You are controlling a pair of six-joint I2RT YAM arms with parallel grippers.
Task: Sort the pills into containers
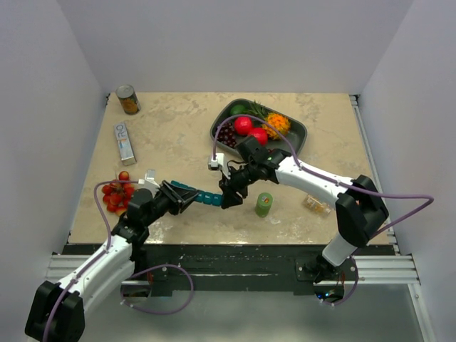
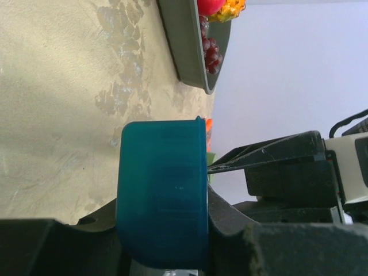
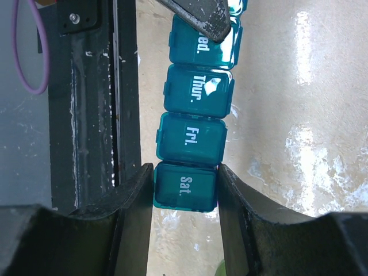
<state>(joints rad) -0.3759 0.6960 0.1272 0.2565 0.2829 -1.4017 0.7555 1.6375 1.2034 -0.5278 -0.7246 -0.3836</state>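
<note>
The containers (image 1: 204, 197) are a teal pill-organizer strip stretched between my two grippers near the table's front edge. My left gripper (image 1: 179, 197) is shut on the middle of the strip, which fills the left wrist view as a teal block (image 2: 162, 190) squeezed between the dark fingers (image 2: 230, 221). My right gripper (image 1: 229, 197) is shut on the right end. In the right wrist view its jaws press both sides of the "Sat." compartment (image 3: 185, 187), with the Fri., Thur. and Wed. lids (image 3: 198, 92) closed beyond it. I cannot make out the pills in any view.
A green bottle (image 1: 264, 204) stands just right of the right gripper, and a small clear packet (image 1: 317, 205) lies further right. A dark fruit tray (image 1: 296, 132) sits at the back. Red tomatoes (image 1: 116, 197), a long box (image 1: 125, 142) and a can (image 1: 128, 100) are at the left.
</note>
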